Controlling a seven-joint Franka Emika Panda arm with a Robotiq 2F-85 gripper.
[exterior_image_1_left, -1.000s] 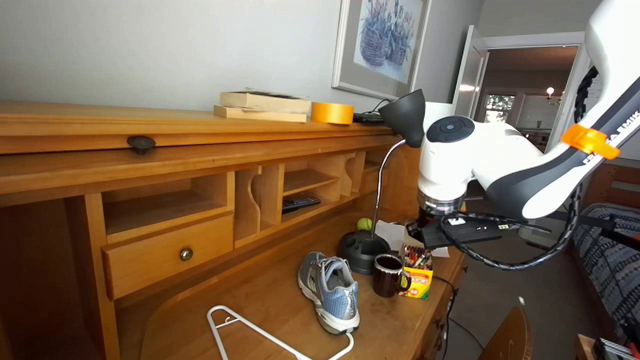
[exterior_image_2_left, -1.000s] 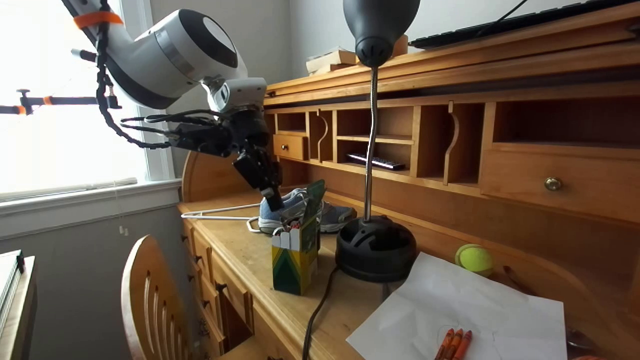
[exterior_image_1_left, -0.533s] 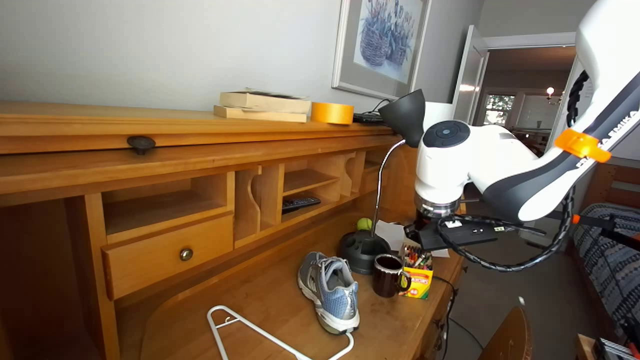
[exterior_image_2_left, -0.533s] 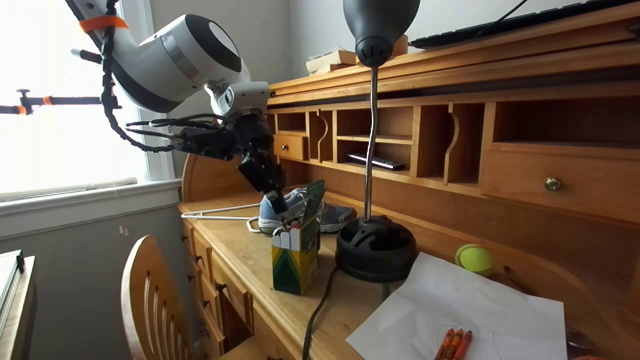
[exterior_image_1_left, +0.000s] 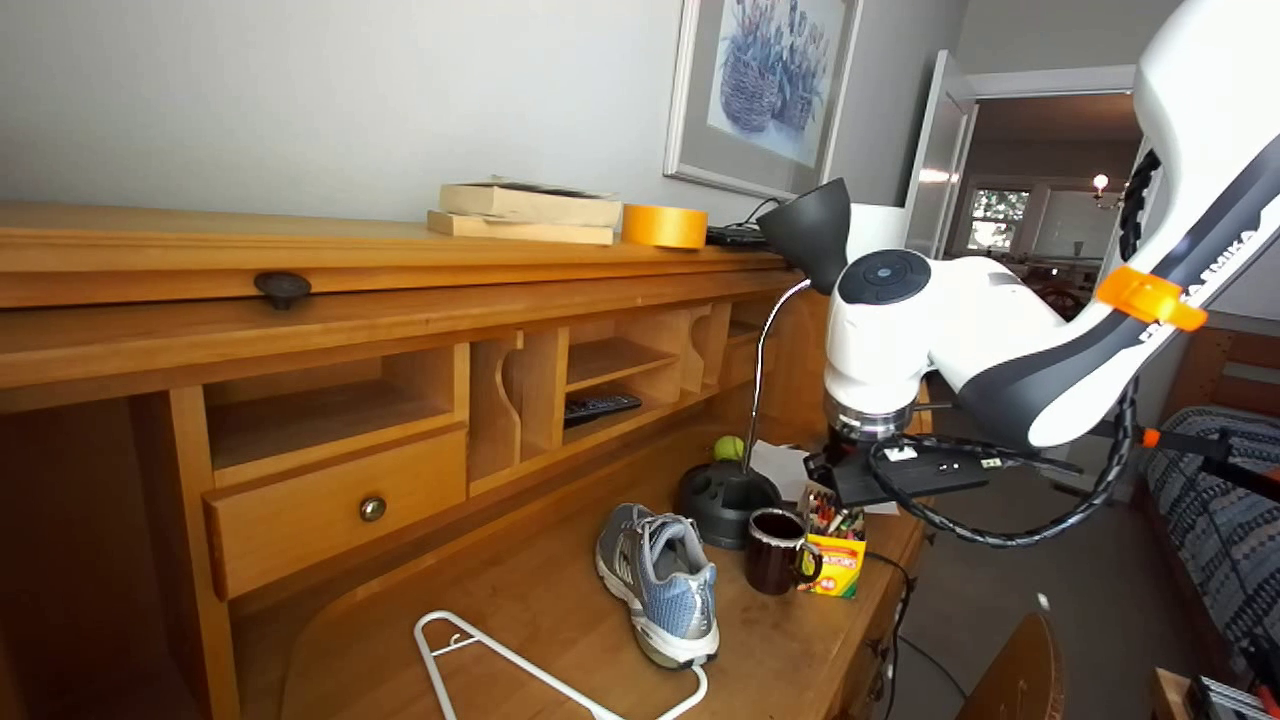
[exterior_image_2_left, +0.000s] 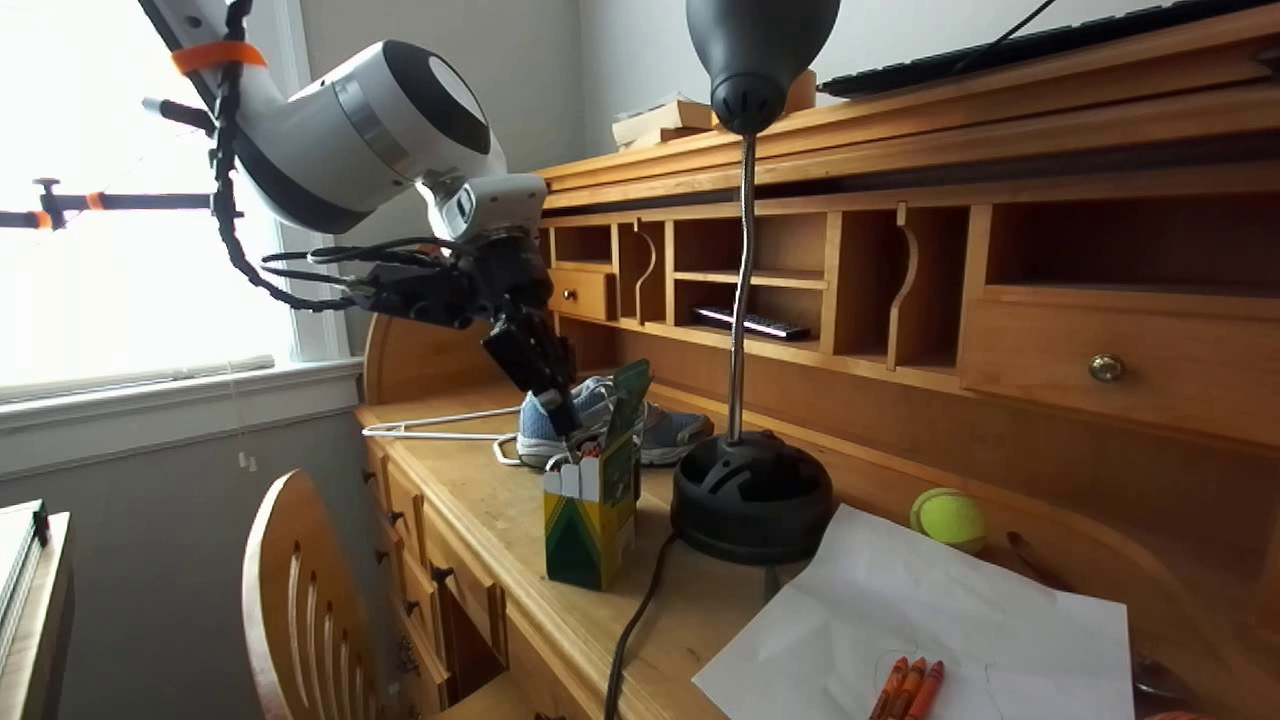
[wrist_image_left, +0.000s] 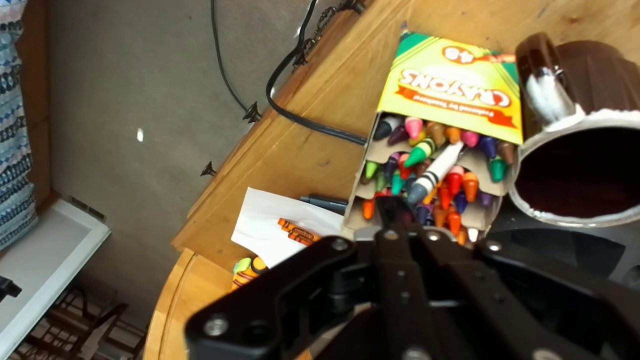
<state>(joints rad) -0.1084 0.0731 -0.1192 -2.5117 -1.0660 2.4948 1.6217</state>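
Note:
An open yellow and green crayon box (wrist_image_left: 450, 90) stands on the desk, full of crayons; it also shows in both exterior views (exterior_image_1_left: 832, 565) (exterior_image_2_left: 590, 530). A white-wrapped crayon with a grey tip (wrist_image_left: 435, 172) lies slanted across the other crayons. My gripper (wrist_image_left: 395, 212) points down over the open box, its fingers close together, with no object visible between them. Its tips (exterior_image_2_left: 565, 420) are just above the box's rim in an exterior view; whether they touch a crayon is not clear. A dark brown mug (wrist_image_left: 600, 75) stands beside the box, also in an exterior view (exterior_image_1_left: 775, 560).
A black desk lamp (exterior_image_2_left: 750, 510) stands by the box. A shoe (exterior_image_1_left: 665, 585) and white hanger (exterior_image_1_left: 520, 655) lie on the desk. Orange crayons (exterior_image_2_left: 908, 690) lie on white paper (exterior_image_2_left: 930, 610), near a tennis ball (exterior_image_2_left: 948, 518). A wooden chair (exterior_image_2_left: 310, 600) stands at the front.
The arm has moved down, bringing the fingertips closer to the crayon box's open top. The box, mug, shoe and other desk items have not moved.

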